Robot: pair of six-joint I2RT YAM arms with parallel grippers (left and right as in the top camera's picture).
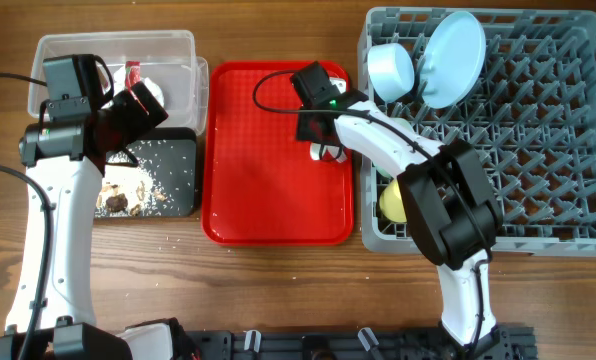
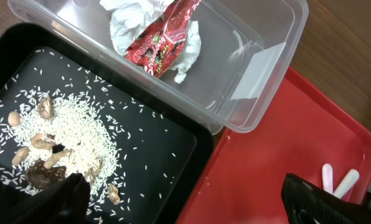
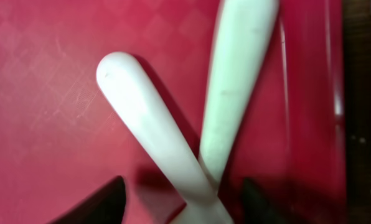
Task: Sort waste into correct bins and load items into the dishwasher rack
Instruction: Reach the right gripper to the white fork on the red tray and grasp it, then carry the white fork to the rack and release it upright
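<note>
Right wrist: jaws apart around crossed white handles on red tray

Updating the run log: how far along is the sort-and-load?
Done: paper and wrapper in clear tub, rice and scraps in black tray; plate, bowl, yellow cup in rack. In hand: right claw open, straddling the white cutlery on red tray. Remaining: grasp and rack the cutlery.

I see crumpled white paper with a red wrapper lying in the clear plastic tub. White rice grains and brown food scraps are spread in the black tray just beside it. Two white plastic handles cross on the flat red tray. The pale blue round plate stands tilted in the big grey rack, with a pale blue bowl and the small yellow cup.
</note>
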